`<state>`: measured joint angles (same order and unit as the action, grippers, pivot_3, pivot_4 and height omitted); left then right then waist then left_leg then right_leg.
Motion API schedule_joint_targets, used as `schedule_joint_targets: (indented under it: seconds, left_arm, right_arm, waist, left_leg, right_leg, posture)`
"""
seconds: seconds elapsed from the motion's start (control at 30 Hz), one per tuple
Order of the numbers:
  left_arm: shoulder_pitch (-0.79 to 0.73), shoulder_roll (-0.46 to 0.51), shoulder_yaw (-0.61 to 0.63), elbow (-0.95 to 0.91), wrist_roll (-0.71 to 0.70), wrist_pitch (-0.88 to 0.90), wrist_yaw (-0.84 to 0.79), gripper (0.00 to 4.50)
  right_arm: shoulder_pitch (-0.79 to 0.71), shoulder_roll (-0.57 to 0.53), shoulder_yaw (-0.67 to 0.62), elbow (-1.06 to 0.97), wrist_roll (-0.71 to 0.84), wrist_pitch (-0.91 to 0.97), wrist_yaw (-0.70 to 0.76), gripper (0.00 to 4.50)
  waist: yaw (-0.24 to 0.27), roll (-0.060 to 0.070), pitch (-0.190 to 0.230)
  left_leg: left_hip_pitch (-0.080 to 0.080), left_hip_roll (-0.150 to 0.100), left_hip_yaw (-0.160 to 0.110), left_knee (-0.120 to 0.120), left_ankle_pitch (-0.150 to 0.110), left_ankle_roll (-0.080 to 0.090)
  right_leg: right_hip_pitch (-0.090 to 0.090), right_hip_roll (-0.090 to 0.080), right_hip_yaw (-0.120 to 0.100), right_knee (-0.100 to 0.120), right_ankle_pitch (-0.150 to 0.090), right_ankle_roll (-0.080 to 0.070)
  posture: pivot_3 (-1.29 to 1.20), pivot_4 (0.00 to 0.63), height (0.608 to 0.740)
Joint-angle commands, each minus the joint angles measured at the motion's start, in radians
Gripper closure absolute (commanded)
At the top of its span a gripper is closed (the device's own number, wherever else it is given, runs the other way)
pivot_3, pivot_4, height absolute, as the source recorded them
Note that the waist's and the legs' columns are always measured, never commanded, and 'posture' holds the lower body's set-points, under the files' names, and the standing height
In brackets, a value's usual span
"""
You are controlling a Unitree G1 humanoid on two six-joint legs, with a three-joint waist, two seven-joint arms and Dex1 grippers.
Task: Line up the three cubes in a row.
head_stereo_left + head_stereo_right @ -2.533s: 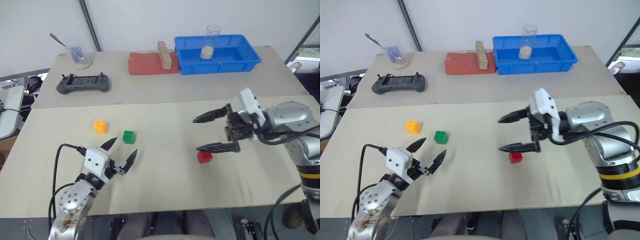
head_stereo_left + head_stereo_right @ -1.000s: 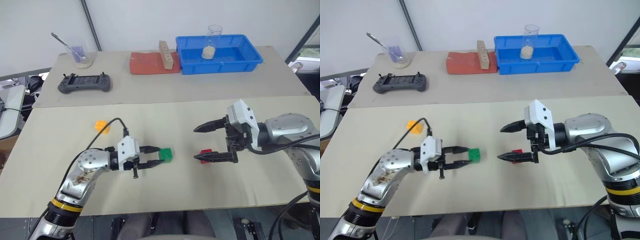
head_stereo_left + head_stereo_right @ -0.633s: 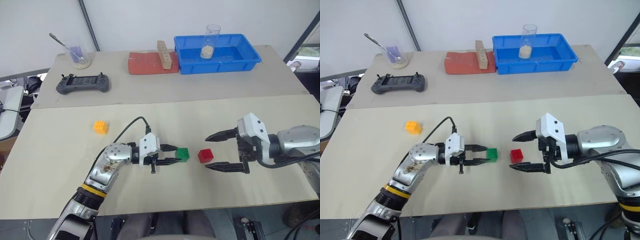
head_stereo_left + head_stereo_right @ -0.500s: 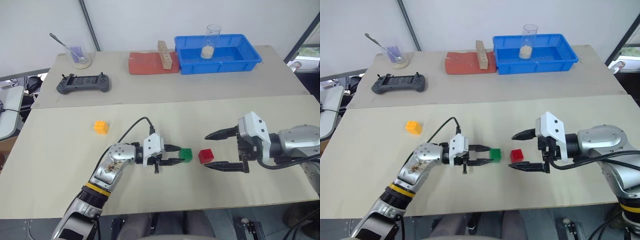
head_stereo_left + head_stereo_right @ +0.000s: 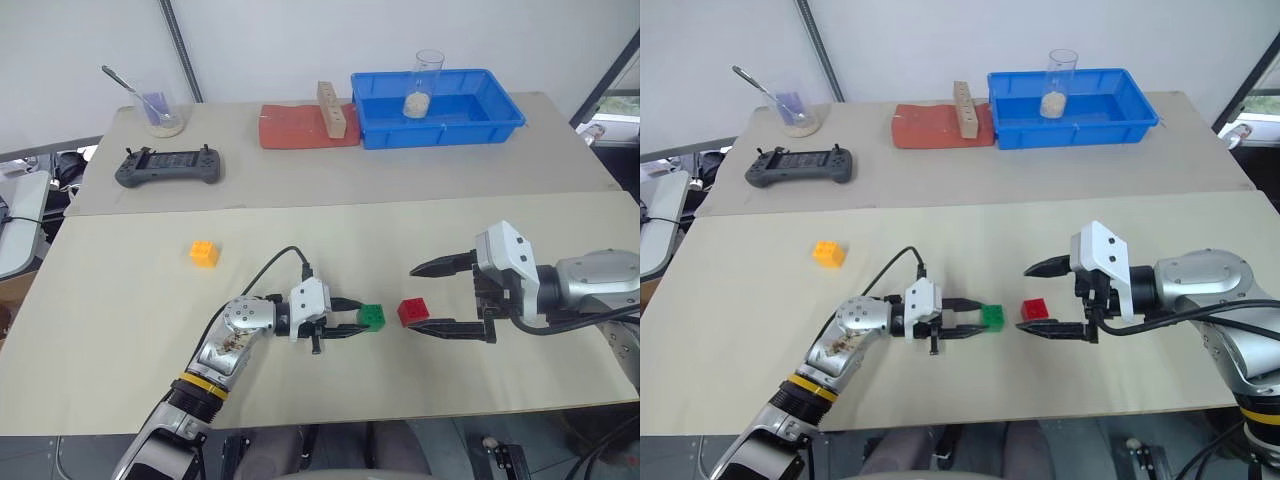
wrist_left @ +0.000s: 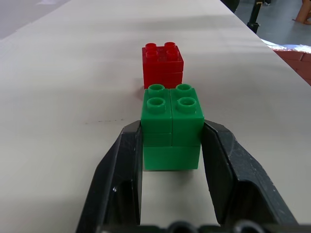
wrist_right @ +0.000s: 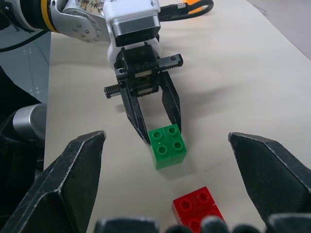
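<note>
Left gripper (image 5: 352, 322) is clamped on the green cube (image 5: 373, 317), one black finger on each side, cube sitting on the near table (image 5: 120, 330). Green cube: glossy studded toy brick, four round studs on top, a seam partway down like two bricks stacked.

Red cube (image 5: 412, 311) sits just beside the green one on its right side, small gap between them, not touching as far as the left wrist view shows. Same build: four studs, seam across the middle, glossy red.

Right gripper (image 5: 428, 297) is spread wide, holding nothing; its two black fingers stand on the far and near sides of the red cube's right edge, with no contact visible.

Orange-yellow cube (image 5: 204, 253) is well apart from the other two, toward the left and farther back on the same table. Studs visible on top, otherwise too small to detail.

Green and red are roughly level with each other across the table; orange-yellow is off that line.
</note>
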<state>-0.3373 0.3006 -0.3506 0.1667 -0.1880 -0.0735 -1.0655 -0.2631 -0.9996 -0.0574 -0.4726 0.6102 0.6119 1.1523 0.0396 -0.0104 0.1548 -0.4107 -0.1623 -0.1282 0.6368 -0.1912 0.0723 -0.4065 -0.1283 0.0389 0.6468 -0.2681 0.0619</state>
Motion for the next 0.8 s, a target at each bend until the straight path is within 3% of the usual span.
schedule_joint_targets:
  seconds: [0.03,0.27,0.47,0.5,0.63,0.8]
  left_arm:
    - [-0.015,-0.013,-0.004,0.030,0.021,-0.034,0.003,3.26]
    - [-0.021,-0.022,-0.008,0.061,0.022,-0.053,-0.013,3.26]
    - [-0.011,-0.005,-0.003,0.053,0.013,-0.043,-0.043,0.23]
    - [-0.005,0.004,0.000,0.045,0.012,-0.041,-0.048,0.07]
    - [0.046,0.067,0.038,-0.033,-0.005,-0.009,-0.049,0.07]
    - [0.198,0.196,0.153,-0.265,-0.071,0.104,0.001,0.07]
  right_arm:
    - [-0.019,-0.006,-0.015,-0.018,0.003,-0.006,-0.001,0.00]
    - [-0.029,-0.003,-0.012,-0.028,0.011,0.005,-0.013,0.00]
    - [-0.036,-0.002,-0.007,-0.023,0.012,0.007,-0.011,0.00]
    - [-0.037,-0.001,-0.005,-0.020,0.010,0.005,-0.009,0.00]
    - [-0.047,0.005,0.009,-0.007,0.001,-0.007,0.000,0.00]
    - [-0.097,0.025,0.043,0.021,-0.012,-0.025,0.018,0.00]
  waist:
    - [0.001,0.000,0.000]
    - [0.001,0.000,0.000]
    - [0.000,0.000,0.000]
    - [0.000,0.000,0.000]
    - [-0.007,0.000,0.000]
    - [-0.027,0.001,0.000]
  left_leg:
    - [0.000,0.000,0.000,0.000,0.000,0.000]
    - [0.000,0.000,0.000,0.002,-0.001,0.001]
    - [0.000,0.000,0.000,0.002,-0.001,0.001]
    - [0.000,0.000,0.000,0.002,-0.001,0.001]
    - [0.000,0.000,0.000,0.002,-0.001,0.002]
    - [0.000,0.002,0.000,0.002,-0.002,0.002]
  right_leg:
    - [0.000,0.000,0.000,0.000,0.000,0.000]
    - [0.001,0.000,0.000,0.000,0.000,0.001]
    - [0.000,0.000,0.000,0.000,0.000,0.001]
    - [0.000,0.000,0.000,0.000,0.000,0.001]
    - [0.000,0.000,0.000,0.000,0.000,0.001]
    - [-0.001,0.000,0.000,0.001,0.001,0.000]
  posture:
    - [0.00,0.150,0.740]
    - [0.00,0.150,0.740]
    - [0.00,0.150,0.740]
    - [0.00,0.150,0.740]
    - [0.00,0.150,0.740]
    - [0.00,0.150,0.740]
